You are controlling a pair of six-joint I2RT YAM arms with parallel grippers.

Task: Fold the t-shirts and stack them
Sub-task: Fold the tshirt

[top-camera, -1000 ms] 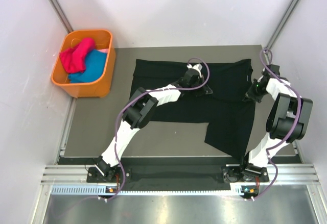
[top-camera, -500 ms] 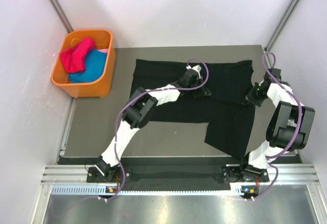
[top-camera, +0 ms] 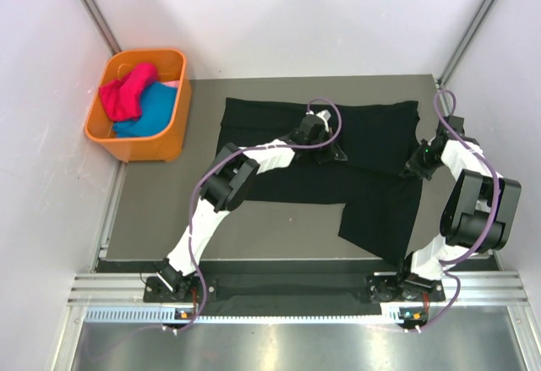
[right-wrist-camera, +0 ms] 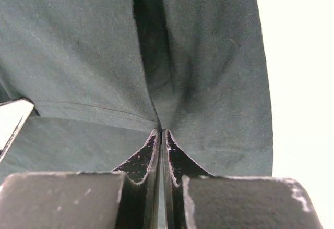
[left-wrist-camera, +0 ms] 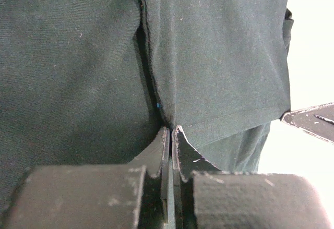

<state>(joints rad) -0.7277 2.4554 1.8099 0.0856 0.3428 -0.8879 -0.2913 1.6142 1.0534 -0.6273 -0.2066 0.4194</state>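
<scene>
Okay, left gripper (left-wrist-camera: 171, 135) pinches the black t-shirt (top-camera: 380, 134) mid-body, right gripper (right-wrist-camera: 159, 135) pinches its right edge near the table (top-camera: 169, 210) side. Shirt lies spread on grey table; open surface left toward orange bin (top-camera: 156, 147), white walls (top-camera: 279, 16) around.

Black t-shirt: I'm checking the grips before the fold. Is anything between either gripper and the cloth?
Nothing visible. In the wrist views the left gripper and the right gripper are each shut directly on a pinch of the black t-shirt, with no other item between.
</scene>
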